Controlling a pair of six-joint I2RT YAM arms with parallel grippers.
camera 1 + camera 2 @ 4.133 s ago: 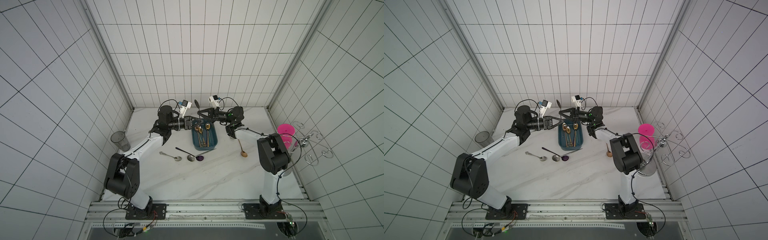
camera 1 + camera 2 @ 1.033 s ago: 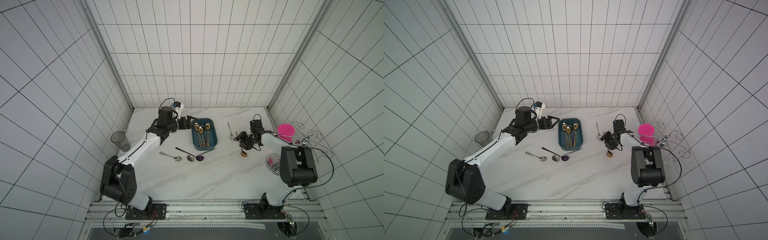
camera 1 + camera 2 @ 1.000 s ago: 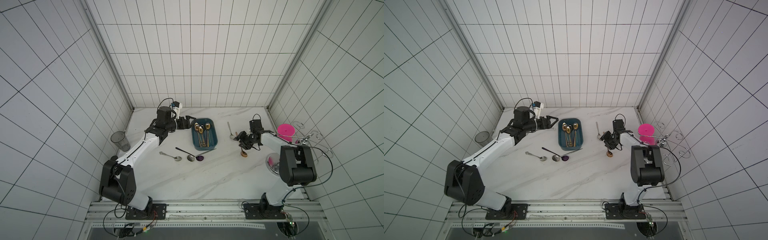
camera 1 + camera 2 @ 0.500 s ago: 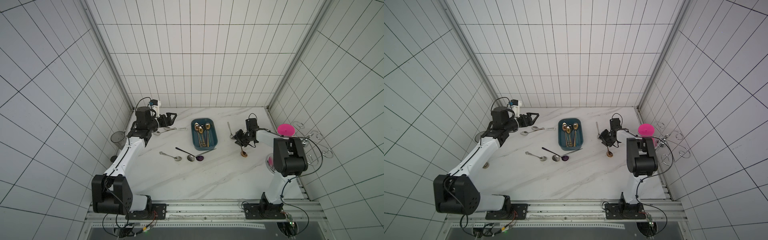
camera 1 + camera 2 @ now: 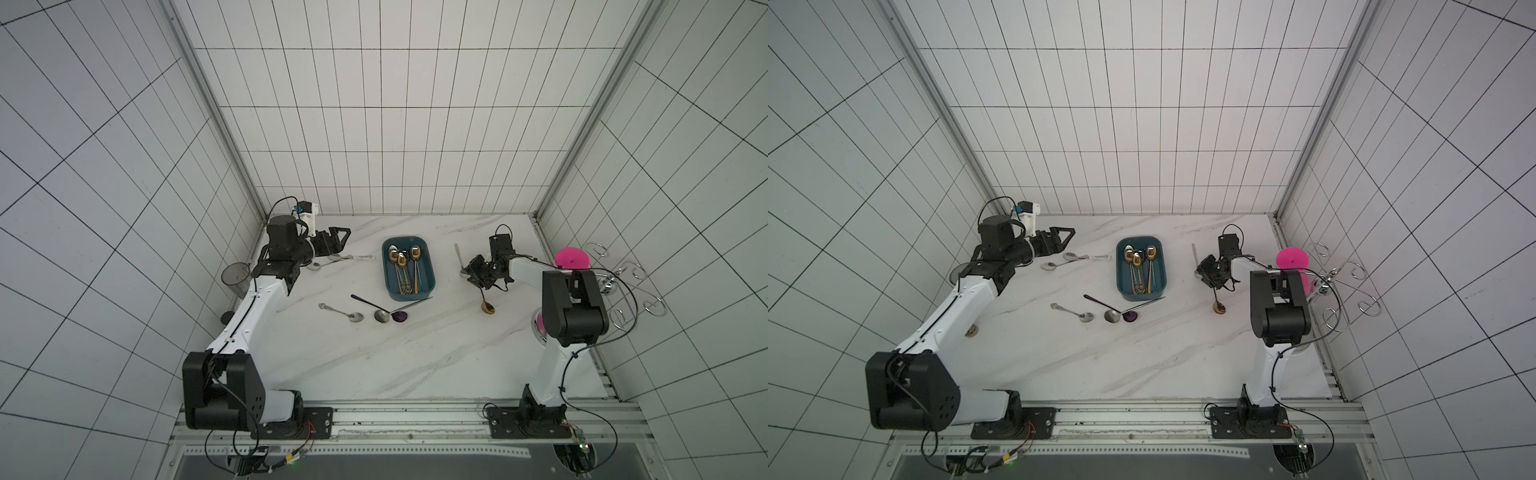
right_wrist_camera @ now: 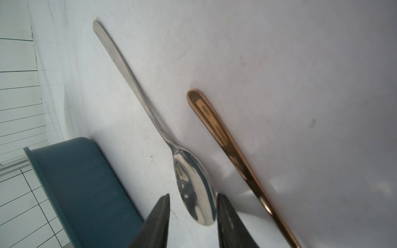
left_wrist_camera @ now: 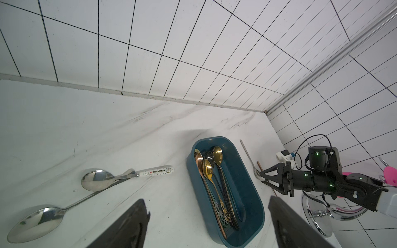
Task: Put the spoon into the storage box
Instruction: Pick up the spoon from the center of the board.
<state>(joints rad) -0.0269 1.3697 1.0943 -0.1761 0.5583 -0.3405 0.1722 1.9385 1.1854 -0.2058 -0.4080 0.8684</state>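
Right gripper (image 6: pixel 192 195) jaws part-open, straddling the silver spoon (image 6: pixel 159 126) bowl, with a gap showing on one side. The spoon lies right of the storage box (image 5: pixel 401 242), which sits mid-frame in both top views. Left gripper (image 7: pixel 206 199) spread wide.

In the right wrist view we see the storage box (image 6: pixel 86 193) run off the frame's edge, as does the gold spoon (image 6: pixel 214 124) lying past the silver spoon (image 6: pixel 189 171) beside the box. We cannot tell whether the right gripper (image 6: pixel 194 195) touches the silver spoon's bowl; in both top views it covers most of it.
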